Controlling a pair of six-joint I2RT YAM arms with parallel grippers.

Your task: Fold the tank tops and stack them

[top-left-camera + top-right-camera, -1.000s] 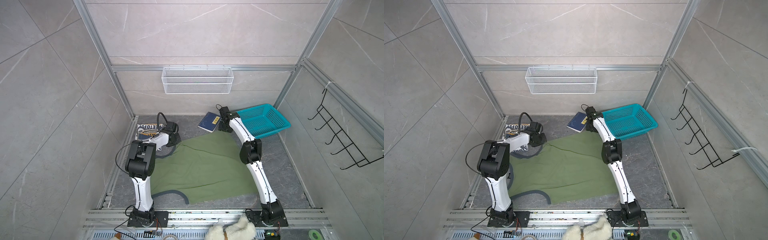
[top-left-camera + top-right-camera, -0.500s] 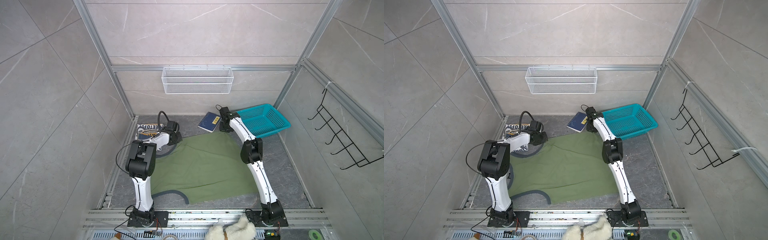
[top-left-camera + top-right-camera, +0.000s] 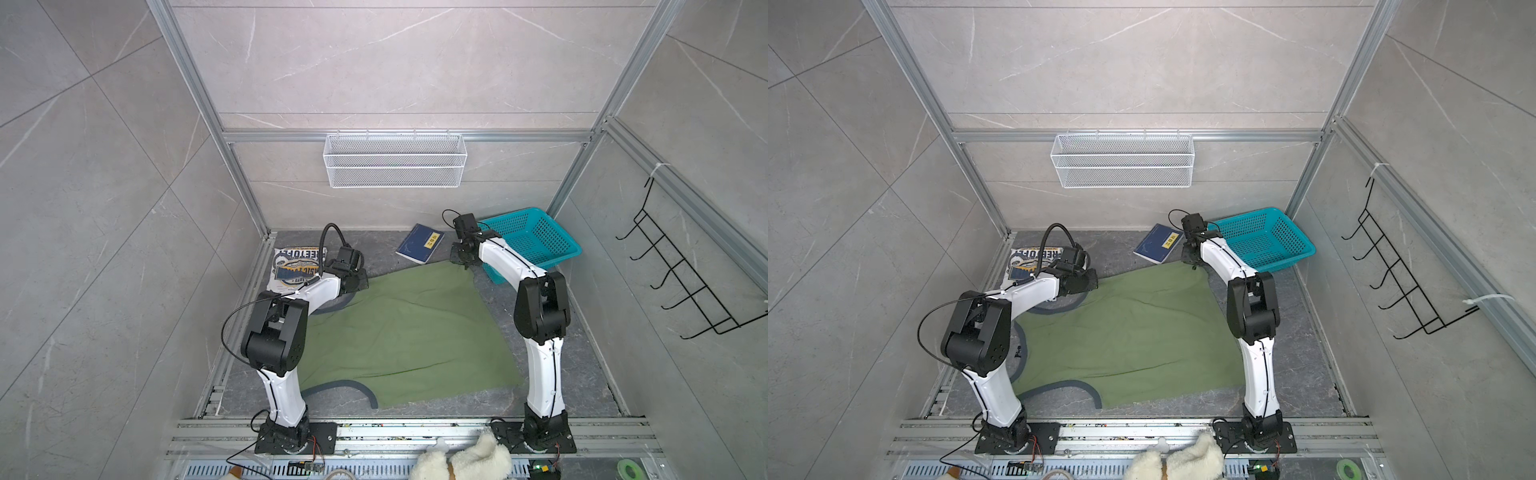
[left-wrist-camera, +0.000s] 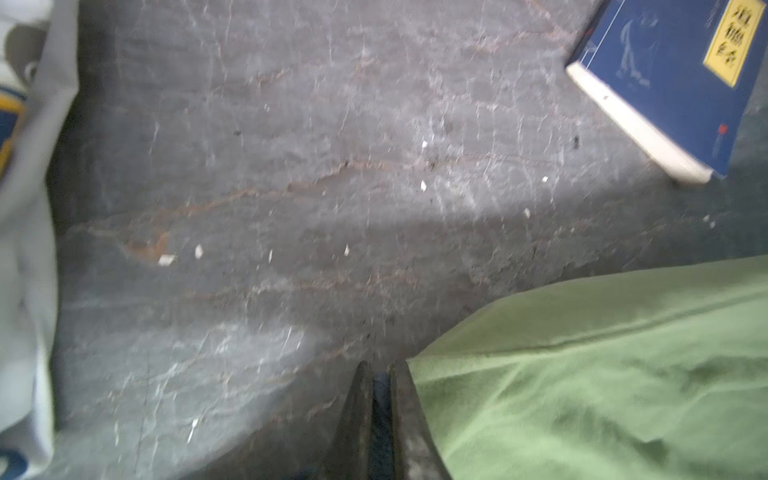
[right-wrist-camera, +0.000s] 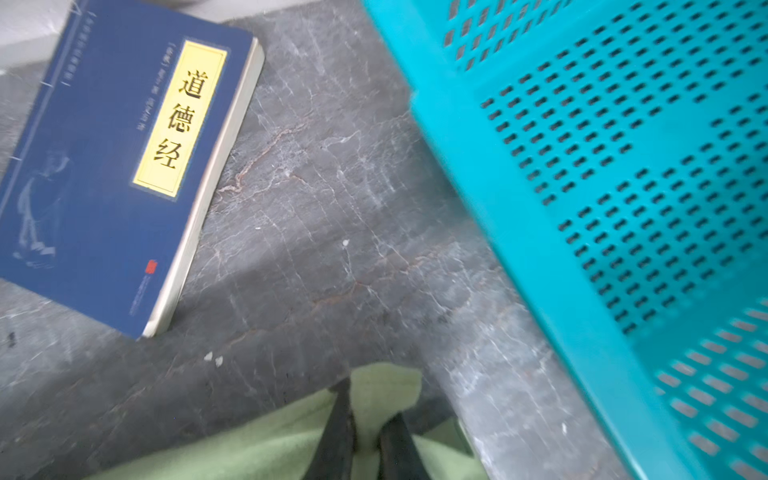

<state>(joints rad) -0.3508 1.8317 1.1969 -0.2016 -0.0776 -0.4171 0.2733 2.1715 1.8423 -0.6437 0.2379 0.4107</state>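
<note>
Along the far left of the dark stone floor (image 3: 561,374), the white tank top (image 3: 297,270) is seen folded into a small packet. Its navy-yellow badge is partly covered by the left arm. The print is upside down in both top views, and only scattered letters can be made out.

Just beside it, the left gripper (image 4: 381,370) is lowered to the floor. In the left wrist view its fingers are nearly together, with a strip of navy trim pinched between them. That view is blurred.

The olive green tank top (image 3: 407,332) is spread flat between the two arms. A navy strap curls off its near left corner, and part of its left edge is hidden behind the left arm. Bare floor is left open beyond its far edge.

A navy book (image 5: 104,166) lies near that edge, apart from the cloth. Its yellow label reads 道德经; the smaller print cannot be read.

The right gripper (image 5: 368,403) is closed narrowly on the far right corner of the olive top. A teal basket (image 3: 536,264) stands just beside it, with a strip of bare floor between them.

At the front edge, a fluffy white plush (image 3: 461,461) is cut off by the frame.
</note>
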